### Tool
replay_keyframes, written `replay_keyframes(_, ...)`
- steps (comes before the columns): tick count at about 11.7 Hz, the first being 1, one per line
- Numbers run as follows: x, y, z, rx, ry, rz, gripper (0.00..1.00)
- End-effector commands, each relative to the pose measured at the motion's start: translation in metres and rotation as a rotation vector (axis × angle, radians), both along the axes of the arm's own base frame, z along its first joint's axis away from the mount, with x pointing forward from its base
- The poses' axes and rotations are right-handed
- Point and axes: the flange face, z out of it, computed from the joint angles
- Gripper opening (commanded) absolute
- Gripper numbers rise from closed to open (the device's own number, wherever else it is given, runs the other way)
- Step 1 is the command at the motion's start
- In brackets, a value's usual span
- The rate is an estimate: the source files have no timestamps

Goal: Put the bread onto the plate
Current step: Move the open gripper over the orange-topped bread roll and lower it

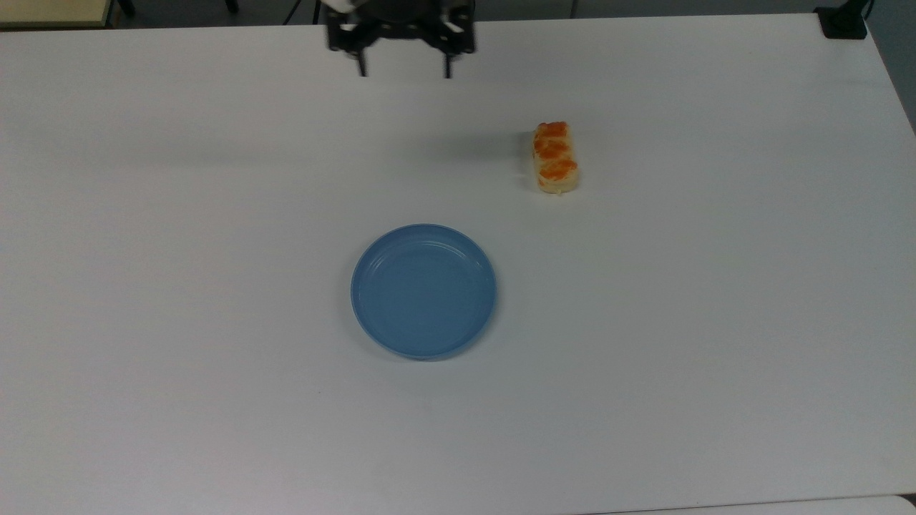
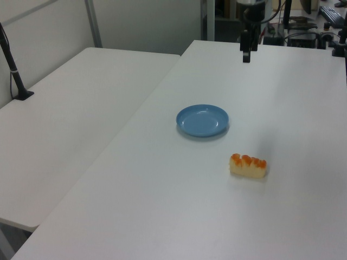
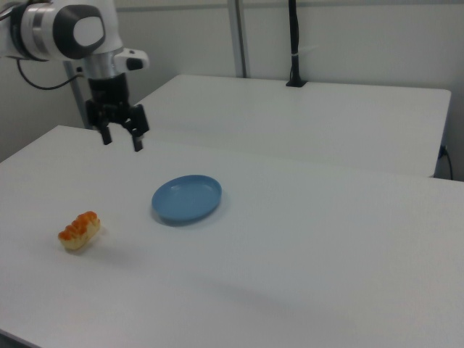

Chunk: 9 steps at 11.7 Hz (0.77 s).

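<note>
The bread (image 1: 554,157), a small pale-yellow loaf with three orange-brown glazed bumps along its top, lies flat on the white desk (image 1: 715,322). In the top view it sits up and to the right of the plate (image 1: 424,291), its long side running top to bottom, well apart from the plate's rim. In the left view the bread (image 2: 248,165) lies nearer the camera than the plate (image 2: 202,120) and toward the left view's right; in the right view the bread (image 3: 80,230) lies to the right view's left of the plate (image 3: 186,199). Nothing touches the loaf.

The plate is round, shallow and blue, with a raised rim, and it rests flat on the desk with nothing in it.

The pincer (image 1: 403,71) hangs above the desk's far edge at the top of the top view, to the top view's left of the bread and well apart from both bread and plate. Its two black fingers (image 1: 362,68) point down and stand spread wide, holding nothing. In the right view the pincer (image 3: 122,139) hangs from the white-and-black arm (image 3: 65,32), above the desk and well clear of its surface. In the left view the pincer (image 2: 246,53) shows at the far end of the desk.

A second white desk (image 2: 70,124) stands alongside, with a black pole (image 3: 293,43) at its far edge.
</note>
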Motion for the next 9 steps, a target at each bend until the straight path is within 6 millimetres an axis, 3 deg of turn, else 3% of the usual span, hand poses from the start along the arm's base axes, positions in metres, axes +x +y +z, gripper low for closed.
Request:
replay_keyframes(1,-0.002,0.093,-0.051,0.003,0.025,0.016,1.00)
replay_keyframes(3,-0.018,0.142,-0.109,0.000,0.010,0.028,1.00)
replay_keyframes(4,-0.025,0.155,-0.135,-0.006,0.016,0.024,1.00)
replay_keyframes(6,-0.034,0.173,-0.175,-0.026,0.058,0.064,1.00)
replay_keyframes(9,-0.047,0.192,-0.217,-0.060,0.091,0.124,1.00)
